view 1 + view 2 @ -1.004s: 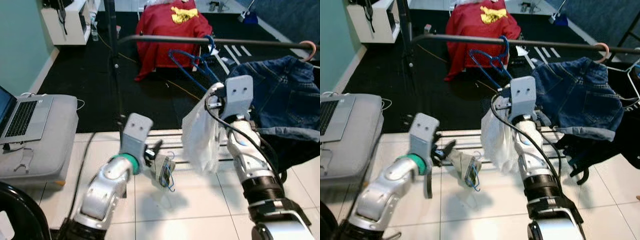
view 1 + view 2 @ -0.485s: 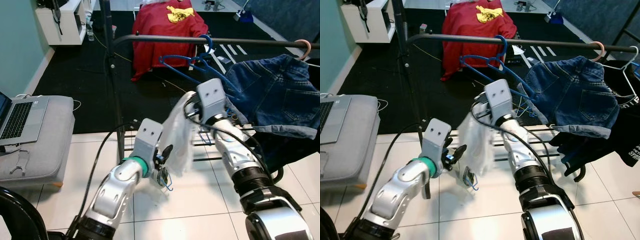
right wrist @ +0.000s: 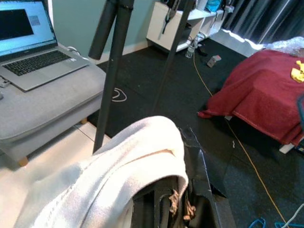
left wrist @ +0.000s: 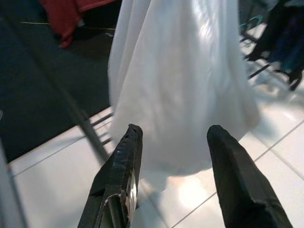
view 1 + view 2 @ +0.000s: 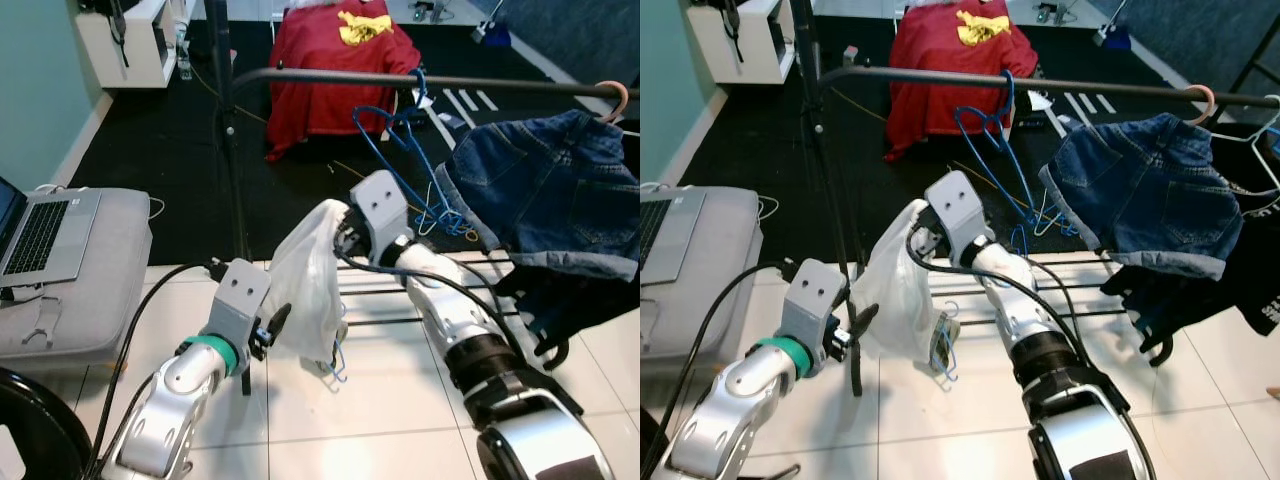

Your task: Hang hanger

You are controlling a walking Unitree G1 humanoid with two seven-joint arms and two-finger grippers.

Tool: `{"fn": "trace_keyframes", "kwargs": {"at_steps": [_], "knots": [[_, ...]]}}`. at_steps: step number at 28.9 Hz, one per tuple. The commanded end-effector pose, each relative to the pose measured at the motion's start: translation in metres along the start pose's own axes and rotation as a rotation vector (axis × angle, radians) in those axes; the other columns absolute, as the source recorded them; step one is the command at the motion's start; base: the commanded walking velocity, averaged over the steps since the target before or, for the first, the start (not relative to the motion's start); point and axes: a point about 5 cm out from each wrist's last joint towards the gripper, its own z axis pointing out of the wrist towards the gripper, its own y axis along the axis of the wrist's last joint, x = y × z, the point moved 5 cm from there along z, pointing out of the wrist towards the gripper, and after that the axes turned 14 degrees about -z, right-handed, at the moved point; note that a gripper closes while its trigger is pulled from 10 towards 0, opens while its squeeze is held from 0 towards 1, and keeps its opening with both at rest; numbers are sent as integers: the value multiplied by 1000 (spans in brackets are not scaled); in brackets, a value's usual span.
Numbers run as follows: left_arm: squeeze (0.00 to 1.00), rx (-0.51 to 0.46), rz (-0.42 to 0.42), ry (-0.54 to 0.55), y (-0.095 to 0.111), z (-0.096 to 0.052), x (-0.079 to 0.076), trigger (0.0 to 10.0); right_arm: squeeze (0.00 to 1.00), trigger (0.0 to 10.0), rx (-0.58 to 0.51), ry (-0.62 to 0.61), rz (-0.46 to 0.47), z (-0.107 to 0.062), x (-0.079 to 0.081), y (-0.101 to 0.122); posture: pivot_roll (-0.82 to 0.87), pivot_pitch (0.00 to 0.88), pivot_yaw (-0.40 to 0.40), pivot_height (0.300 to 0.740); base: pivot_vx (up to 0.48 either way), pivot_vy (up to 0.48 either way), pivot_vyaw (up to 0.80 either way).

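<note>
My right gripper [image 5: 345,238] is shut on the top of a white garment [image 5: 310,285], which drapes over its black fingers [image 3: 176,202] and hangs down above the tiled floor. A bit of blue hanger wire [image 5: 943,357] and a greyish-beige object on the floor behind show past the garment's lower edge. My left gripper [image 4: 178,161] is open, low and just to the left of the garment, with its fingers [image 5: 276,322] pointing at the cloth and holding nothing. The dark clothes rail [image 5: 480,84] runs across behind and above both arms, with blue hangers [image 5: 400,125] on it.
Denim shorts [image 5: 560,190] and dark clothes hang at the right of the rail. The rack's upright pole [image 5: 228,130] stands at left, and its floor bars lie under the arms. A laptop [image 5: 40,235] rests on a grey ottoman at far left. A red cloth [image 5: 330,60] lies behind.
The right gripper has carried the white garment leftward and lower. The garment's lower end, earlier at the left fingers, now hangs free, and the left gripper has drawn back to the left.
</note>
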Motion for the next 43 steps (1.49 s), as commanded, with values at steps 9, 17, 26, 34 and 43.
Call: {"fn": "trace_keyframes", "kwargs": {"at_steps": [9, 17, 26, 34, 43], "knots": [[0, 13, 50, -96, -7, 4, -31, 10000, 0, 10000, 81, -79, 66, 20, -6, 4, -76, 135, -20, 740, 0, 0, 0], [1000, 71, 95, -175, -22, 20, -54, 10000, 0, 10000, 41, -63, 69, 24, -1, 14, -87, 136, -21, 740, 0, 0, 0], [1000, 129, 30, -97, -32, 30, -52, 10000, 0, 10000, -31, 15, 11, 0, 5, 12, -113, 143, 7, 740, 0, 0, 0], [0, 145, -27, 12, -28, 28, -34, 10000, 0, 10000, -77, 60, -20, -11, 12, 27, -119, 133, 18, 740, 0, 0, 0], [0, 113, -54, -69, -16, 14, -43, 10000, 0, 10000, -68, 25, 8, -6, 11, 30, -113, 126, 21, 740, 0, 0, 0]]}}
